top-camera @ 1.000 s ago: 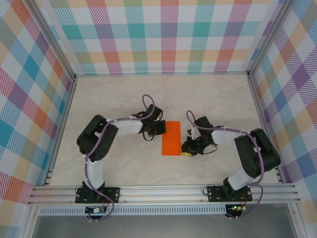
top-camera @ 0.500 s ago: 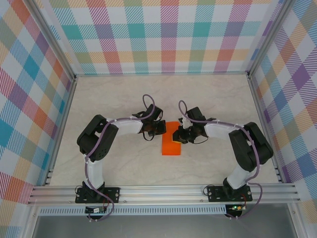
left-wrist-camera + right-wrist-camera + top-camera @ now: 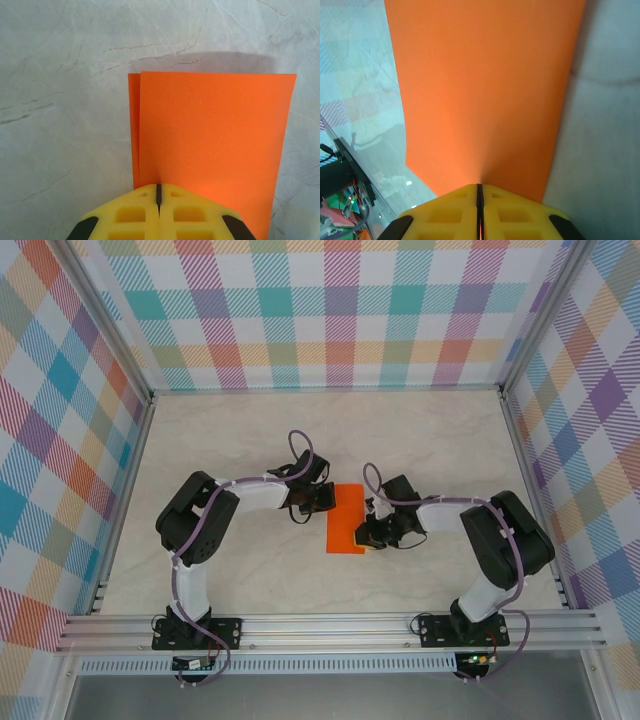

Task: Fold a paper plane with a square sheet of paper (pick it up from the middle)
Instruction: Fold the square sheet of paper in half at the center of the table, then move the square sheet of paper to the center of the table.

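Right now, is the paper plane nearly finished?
Not nearly. Done: the orange paper is folded in half, two layers showing. In hand: the left claw, shut, and right claw, slightly open, sit on its edges. Left: nose folds and wings; no pointed shape yet.

Work surface is being provided by a pale marbled tabletop point(image 3: 250, 440), with thin dark veins being picked up in the left wrist view. It's being boxed in on three sides by pastel checked wall panels point(image 3: 340, 310), which are being framed by aluminium corner posts point(image 3: 105, 320). Near edge is being closed off by slotted aluminium rails point(image 3: 330, 632).
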Available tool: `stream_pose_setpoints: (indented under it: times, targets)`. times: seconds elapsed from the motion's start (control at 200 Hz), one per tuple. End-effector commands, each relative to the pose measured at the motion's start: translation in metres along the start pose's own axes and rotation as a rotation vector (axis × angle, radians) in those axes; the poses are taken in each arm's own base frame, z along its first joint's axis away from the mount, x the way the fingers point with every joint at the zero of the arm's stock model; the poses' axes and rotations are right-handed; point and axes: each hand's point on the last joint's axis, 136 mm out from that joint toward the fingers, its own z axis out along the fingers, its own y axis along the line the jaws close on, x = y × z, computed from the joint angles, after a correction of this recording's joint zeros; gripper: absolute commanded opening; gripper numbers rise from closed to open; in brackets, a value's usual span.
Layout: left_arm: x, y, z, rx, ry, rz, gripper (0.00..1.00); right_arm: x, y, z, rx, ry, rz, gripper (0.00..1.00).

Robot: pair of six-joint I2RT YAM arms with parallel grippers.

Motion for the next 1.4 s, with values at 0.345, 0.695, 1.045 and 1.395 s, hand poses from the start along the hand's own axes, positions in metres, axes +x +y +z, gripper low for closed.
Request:
stream_pose_setpoints:
  times: [0.345,0.695,1.045,1.395]
  targets:
    - [0.043,0.088,0.022,-0.323,0.15,0.018,0.0,0.032,-0.006,-0.016,0.07,0.063,0.018,0.1]
    - [-0.007,0.001,-0.031,-0.062,0.026,0.03,0.09,-0.027,0.018,-0.034,0.103,-0.149,0.004,0.12]
    - [-0.01,0.021,-0.109,-0.144,-0.142,-0.094,0.34,-0.041,0.013,0.005,0.156,-0.144,0.034,0.11]
    - [0.035,0.063,-0.15,-0.147,-0.224,-0.263,0.4,-0.007,0.028,0.052,0.207,-0.112,0.208,0.12]
